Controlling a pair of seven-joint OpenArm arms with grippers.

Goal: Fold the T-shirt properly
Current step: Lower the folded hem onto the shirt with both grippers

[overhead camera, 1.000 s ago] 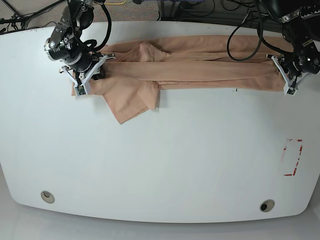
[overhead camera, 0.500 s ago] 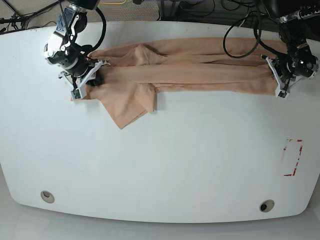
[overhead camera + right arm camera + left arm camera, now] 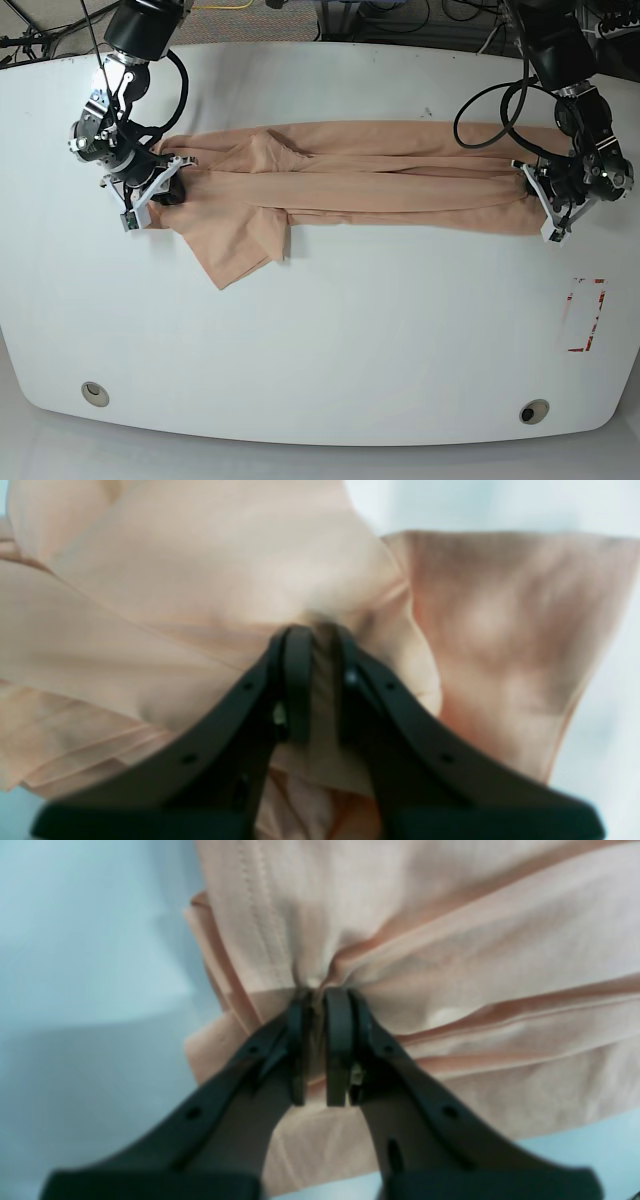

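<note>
Peach fabric fills the left wrist view: the T-shirt [image 3: 450, 965] bunches into pleats where the left gripper [image 3: 320, 1040] pinches it, dark fingers [image 3: 340, 1050] pressed together with only cloth between them. A stitched hem runs along the upper fold, and pale table [image 3: 90, 965] shows at the left.

Over in the right wrist view, the right gripper [image 3: 317, 680] is likewise clamped on a gathered fold of the shirt [image 3: 200, 580], a loose flap hanging to the right.

From the base view, the shirt [image 3: 380, 180] lies stretched in a long band across the far half of the white table [image 3: 350, 340], held at its ends by the right gripper [image 3: 150, 195] and the left gripper [image 3: 545, 205]. One sleeve spills toward the near side by the right gripper.
</note>
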